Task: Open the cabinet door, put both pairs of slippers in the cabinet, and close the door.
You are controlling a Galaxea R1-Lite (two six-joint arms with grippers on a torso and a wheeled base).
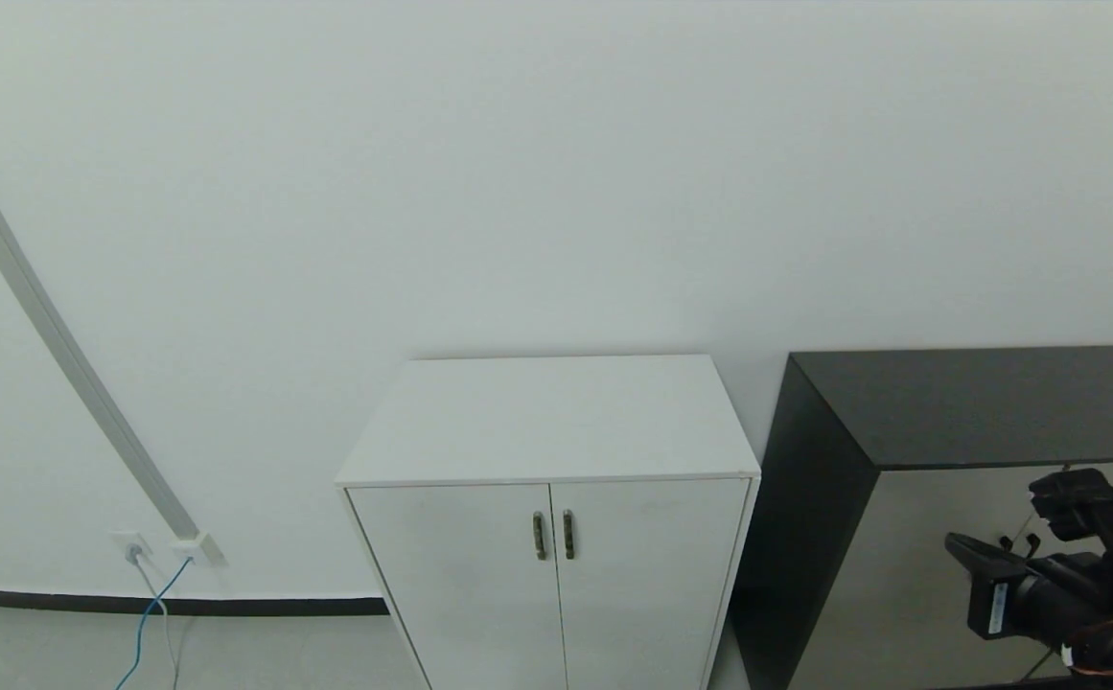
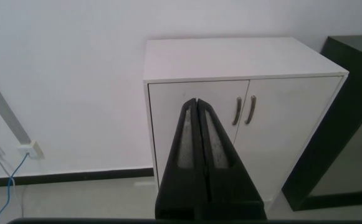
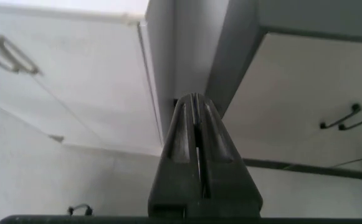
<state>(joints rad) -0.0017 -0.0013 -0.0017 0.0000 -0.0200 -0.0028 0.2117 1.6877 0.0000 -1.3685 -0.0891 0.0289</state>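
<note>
The white cabinet (image 1: 546, 422) stands against the wall with both doors shut. Two dark handles (image 1: 554, 535) sit side by side at the doors' meeting edge. From the left wrist view, the cabinet (image 2: 243, 59) is ahead, and my left gripper (image 2: 196, 102) is shut and empty, some way in front of the left door. My right gripper (image 3: 195, 98) is shut and empty, in front of the black cabinet. My right arm (image 1: 1083, 585) is at the lower right of the head view.
A black cabinet (image 1: 978, 402) stands close against the white cabinet's right side. On the left wall are two sockets (image 1: 134, 548) with a blue cable (image 1: 149, 613) hanging down, and a slanted cable duct (image 1: 57, 335). Bare floor lies left of the cabinet.
</note>
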